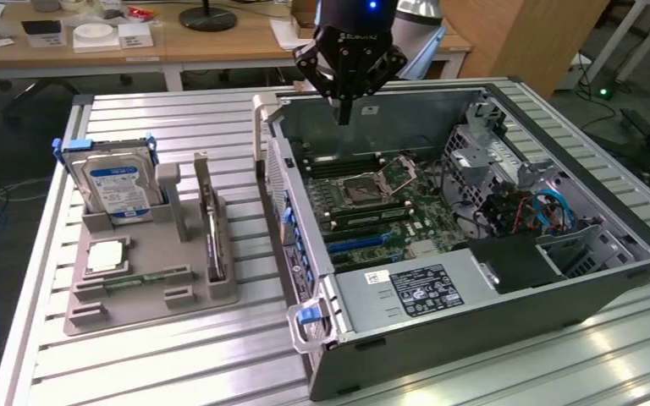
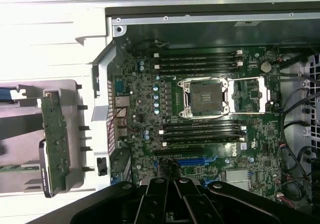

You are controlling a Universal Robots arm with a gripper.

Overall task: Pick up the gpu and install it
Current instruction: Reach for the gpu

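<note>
Black robot gripper is hovering above the open grey metal computer case, its fingers pressed together and gripping nothing. The thin, long, dark gpu card is standing on edge in the grey moulded holder, just beside the case on the exterior view's left.

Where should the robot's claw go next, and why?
Probably sideways toward the gpu, opening on the way: the gripper hangs shut and empty over the computer case, while the gpu stands upright in its gray holder.
</note>
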